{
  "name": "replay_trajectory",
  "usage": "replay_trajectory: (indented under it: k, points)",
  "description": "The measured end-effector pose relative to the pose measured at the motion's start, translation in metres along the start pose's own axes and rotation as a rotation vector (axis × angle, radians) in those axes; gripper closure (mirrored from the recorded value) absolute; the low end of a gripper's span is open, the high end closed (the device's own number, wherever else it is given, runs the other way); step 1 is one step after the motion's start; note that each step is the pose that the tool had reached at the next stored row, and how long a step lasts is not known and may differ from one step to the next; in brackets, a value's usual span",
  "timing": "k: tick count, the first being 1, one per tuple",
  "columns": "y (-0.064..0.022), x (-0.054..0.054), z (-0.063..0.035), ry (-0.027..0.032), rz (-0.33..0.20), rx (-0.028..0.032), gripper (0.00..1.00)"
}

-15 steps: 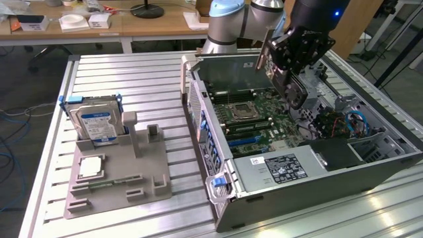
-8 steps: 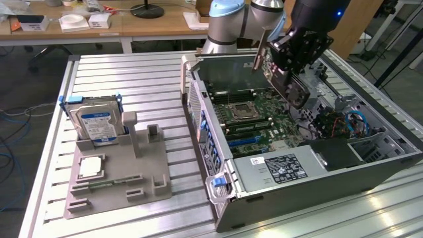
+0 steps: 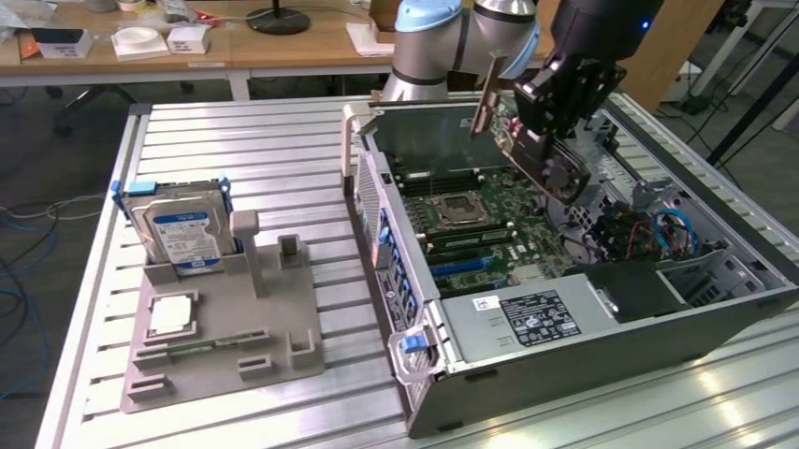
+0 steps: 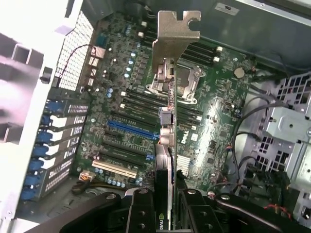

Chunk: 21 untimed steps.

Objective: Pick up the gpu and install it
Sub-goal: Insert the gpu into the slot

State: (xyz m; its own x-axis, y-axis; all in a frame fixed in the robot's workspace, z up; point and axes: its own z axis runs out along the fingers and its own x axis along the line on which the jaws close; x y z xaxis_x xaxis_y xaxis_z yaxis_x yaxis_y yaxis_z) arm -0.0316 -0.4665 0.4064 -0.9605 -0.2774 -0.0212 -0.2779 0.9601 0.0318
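Seemingly tilted, the arm [image 3: 589, 42] holds gpu [image 3: 556, 168] over motherboard [image 3: 481, 223].

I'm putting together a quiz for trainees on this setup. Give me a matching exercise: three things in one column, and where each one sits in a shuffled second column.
1. gpu
2. hard drive
3. blue slot

a. upright in the grey holder
b. empty, on the motherboard
c. clamped in the gripper, over the open case

Pairs: 1-c, 2-a, 3-b.

gpu [image 4: 166, 141] held edge-on; motherboard [image 4: 121, 82] behind
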Motion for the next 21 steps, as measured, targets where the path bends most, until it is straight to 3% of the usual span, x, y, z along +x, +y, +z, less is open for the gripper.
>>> replay_trajectory:
  k: [9,21]
  points:
    - [-0.0006,-0.0027,0.0001,0.0025,-0.08,-0.0016,0.73]
    - [0.0053,-0.0049,0.0006,0.0046,-0.143,-0.0029,0.73]
